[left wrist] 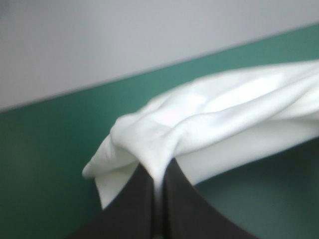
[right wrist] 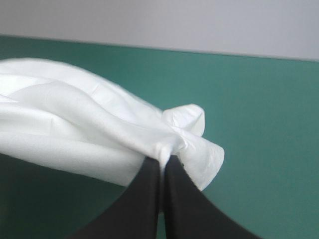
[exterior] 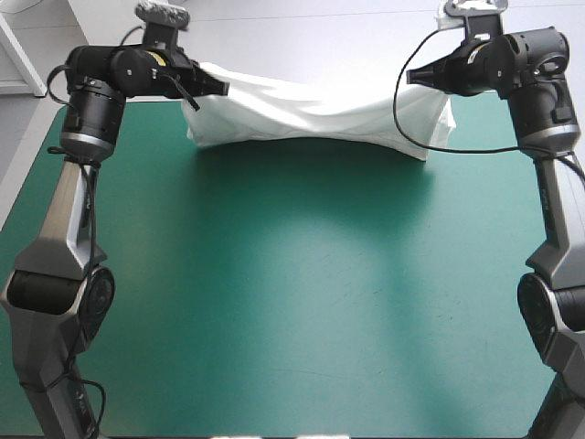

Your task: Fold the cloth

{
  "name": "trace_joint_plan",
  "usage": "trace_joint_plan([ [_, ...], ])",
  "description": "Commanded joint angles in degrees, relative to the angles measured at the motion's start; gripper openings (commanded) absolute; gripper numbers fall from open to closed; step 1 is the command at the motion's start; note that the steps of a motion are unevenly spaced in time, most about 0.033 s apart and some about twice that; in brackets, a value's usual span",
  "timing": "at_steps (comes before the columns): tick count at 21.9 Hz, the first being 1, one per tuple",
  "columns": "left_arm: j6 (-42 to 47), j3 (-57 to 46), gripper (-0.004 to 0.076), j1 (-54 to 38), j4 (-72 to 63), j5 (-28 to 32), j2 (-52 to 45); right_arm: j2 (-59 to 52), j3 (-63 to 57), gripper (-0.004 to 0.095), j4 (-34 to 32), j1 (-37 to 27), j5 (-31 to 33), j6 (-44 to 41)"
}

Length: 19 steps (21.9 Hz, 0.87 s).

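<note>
two ends of the t-shirt [exterior: 320, 114] held: left gripper [exterior: 218, 89] clenched on its left end, right gripper [exterior: 413, 78] clenched on its right; it hangs bunched between them, over the far edge of the teal-green cover [exterior: 292, 274]

Left tool [exterior: 222, 89] and right tool [exterior: 410, 78] raised, facing inward, fingers pinched almost together

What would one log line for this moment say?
T-shirt: held up, stretched out | left jaws: shut on it | right jaws: shut on it | fold: not done
</note>
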<state>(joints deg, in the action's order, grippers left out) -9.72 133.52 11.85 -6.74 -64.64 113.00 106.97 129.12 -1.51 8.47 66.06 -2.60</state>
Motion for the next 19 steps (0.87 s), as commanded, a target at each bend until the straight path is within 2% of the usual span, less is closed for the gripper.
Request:
trace_joint_plan([
  [1, 3.2, 1.5, -0.0022, 0.0, 2.3, -5.7, -0.9, -2.0, -1.1, -0.0017, 1.5, -0.1, 2.0, 0.0],
  [3, 2.9, 1.5, -0.0022, -0.1, 2.7, -9.1, -0.2, -2.4, -4.5, -0.0017, 1.9, -0.1, 3.8, -0.5],
  [6, 3.6, -1.6, -0.0022, -0.1, 1.9, -9.1, -1.1, -4.3, -11.8, -0.0017, 2.4, -0.1, 4.6, -1.1],
  [8, 3.4, -11.5, -0.0022, -0.1, -0.2, -9.1, -3.8, -8.1, -20.9, -0.0017, 2.5, -0.1, 3.5, -1.1],
  [9, 3.3, -19.7, -0.0022, 0.0, -0.5, -8.7, -6.6, -11.0, -27.8, -0.0017, 2.6, -0.1, 2.5, -0.9],
  [10, 3.1, -24.4, -0.0022, 0.0, -0.8, -7.8, -8.4, -12.2, -31.2, -0.0017, 3.0, -0.1, 1.9, -0.7],
  [11, 3.0, -33.3, -0.0022, 0.0, -1.9, -4.8, -12.7, -14.8, -37.6, -0.0017, 4.5, -0.1, 1.0, 0.2],
  [13, 3.0, -42.9, -0.0022, 0.0, -2.5, -1.3, -19.0, -17.9, -45.6, -0.0017, 4.8, -0.1, 1.0, 0.4],
  [19, 3.2, -68.1, -0.0022, 0.0, -3.6, -0.1, -33.4, -28.5, -66.3, -0.0017, 4.9, -0.1, 0.8, 0.6],
])
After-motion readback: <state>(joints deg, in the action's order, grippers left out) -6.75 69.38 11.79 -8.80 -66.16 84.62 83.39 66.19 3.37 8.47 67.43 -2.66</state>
